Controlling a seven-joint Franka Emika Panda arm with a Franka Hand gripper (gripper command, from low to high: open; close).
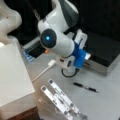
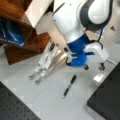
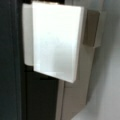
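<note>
My gripper (image 2: 100, 66) hangs from the blue wrist mount (image 1: 79, 54) and points down at the grey table, close beside a black box (image 1: 105, 51). Right under it in a front view lies a small bright white plate (image 2: 99, 77). In the wrist view a white rectangular block (image 3: 56, 40) fills the upper middle of the picture, with a dark surface (image 3: 11, 62) along its left side. No fingers show there. A black pen (image 1: 85, 87) lies on the table a little nearer the front, also seen as the pen (image 2: 69, 86).
A folded metal stand (image 1: 60, 100) with hinged bars lies on the table, also the stand (image 2: 44, 62). A white cable with a plug (image 1: 51, 63) runs toward a large white box (image 1: 12, 75). A wooden shelf (image 2: 23, 48) and a black perforated mat (image 2: 15, 107) border the table.
</note>
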